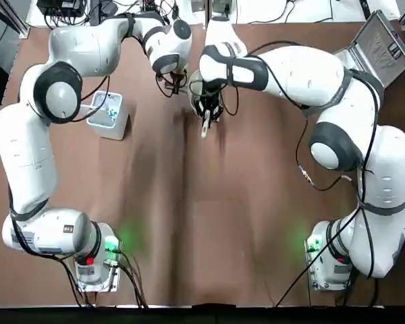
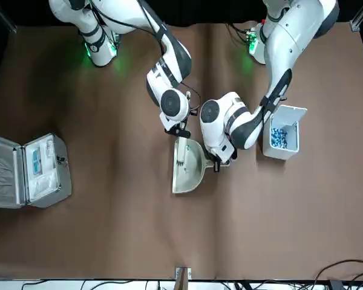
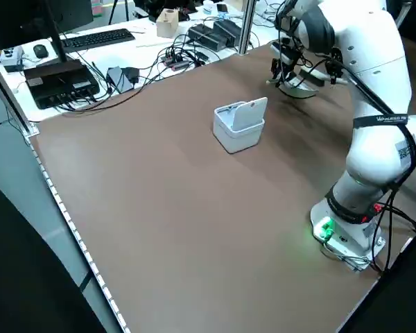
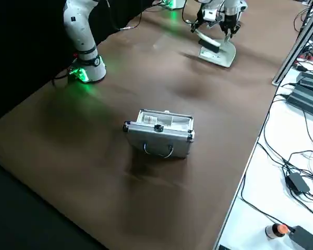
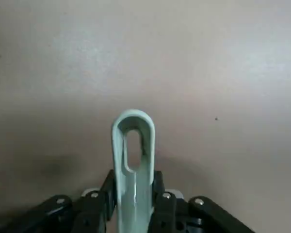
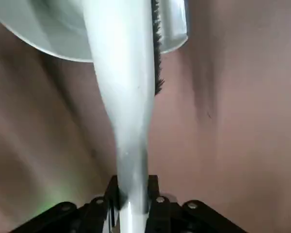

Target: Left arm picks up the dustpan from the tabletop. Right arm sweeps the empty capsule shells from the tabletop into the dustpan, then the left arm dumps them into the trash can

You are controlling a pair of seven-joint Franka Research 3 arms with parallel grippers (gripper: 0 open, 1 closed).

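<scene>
pinching the dustpan (image 2: 186,175) by its handle in the left fingers (image 5: 110,189), the brush (image 6: 123,82) in the right fingers (image 6: 153,189).
gripping the brush close to the pan; trash can (image 2: 281,145) on the tabletop (image 2: 278,211), apart from the left fingers.

Bare brown tabletop (image 2: 109,235) lies open in front of the pan, towards the camera in the front view, and on to the table's edge. The pan (image 2: 189,166) and the brush (image 6: 123,73) stand close together between the two grippers, the left gripper (image 5: 134,204) closed on the pan's handle and the right gripper (image 6: 133,206) closed on the brush, so that middle stretch is crowded. The bin (image 2: 281,134) stands beyond the left arm (image 1: 40,148), on its outer side; its lid (image 2: 290,113) is raised, its mouth uncovered. An open silver case (image 2: 47,170) blocks the table's far right-hand side. Cables (image 1: 369,175) loop along the right arm (image 1: 290,71).
</scene>
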